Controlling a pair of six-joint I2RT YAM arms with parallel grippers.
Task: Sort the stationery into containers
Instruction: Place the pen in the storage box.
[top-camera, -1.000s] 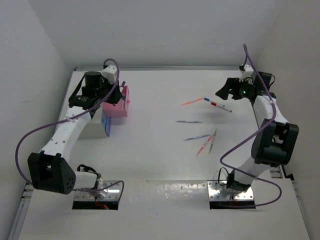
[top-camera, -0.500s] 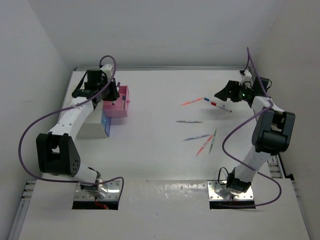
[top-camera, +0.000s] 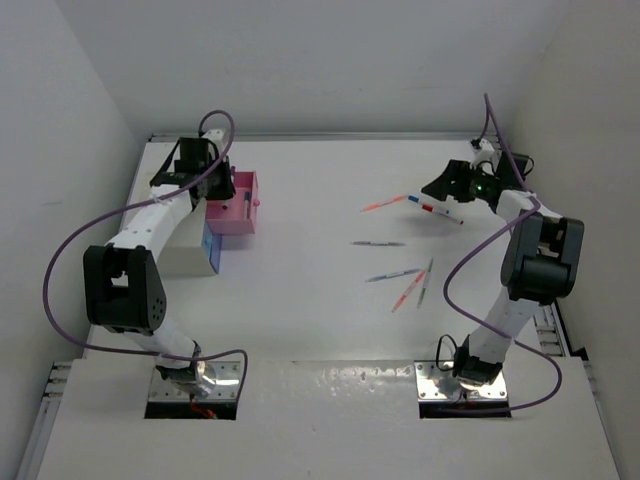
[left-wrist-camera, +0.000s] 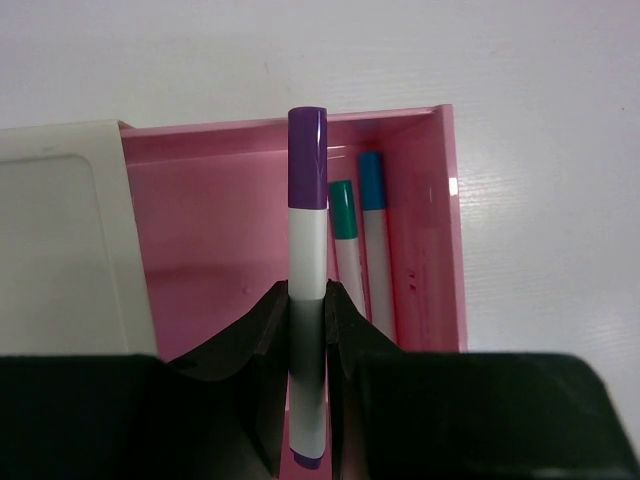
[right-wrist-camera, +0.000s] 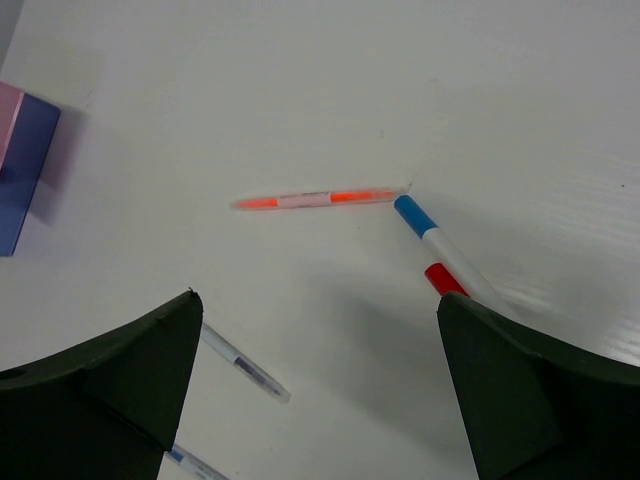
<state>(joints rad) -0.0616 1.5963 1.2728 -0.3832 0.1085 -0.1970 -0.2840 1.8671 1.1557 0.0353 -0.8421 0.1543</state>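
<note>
Sorting partly done. The left tool (left-wrist-camera: 305, 300), nearly closed, pinches a purple-capped marker (left-wrist-camera: 307, 230) over the open pink container (left-wrist-camera: 200, 230) at the far left of the counter (top-camera: 320, 330). A teal-capped marker (left-wrist-camera: 345, 215) and a blue-capped marker (left-wrist-camera: 372, 195) already lie inside. The right tool (right-wrist-camera: 315, 300), spread wide and empty, hovers above an orange pen (right-wrist-camera: 315, 198). About seven pens lie loose mid-counter, unsorted. The blue container (top-camera: 212, 250) sits beside the pink one, and its contents cannot be made out.
</note>
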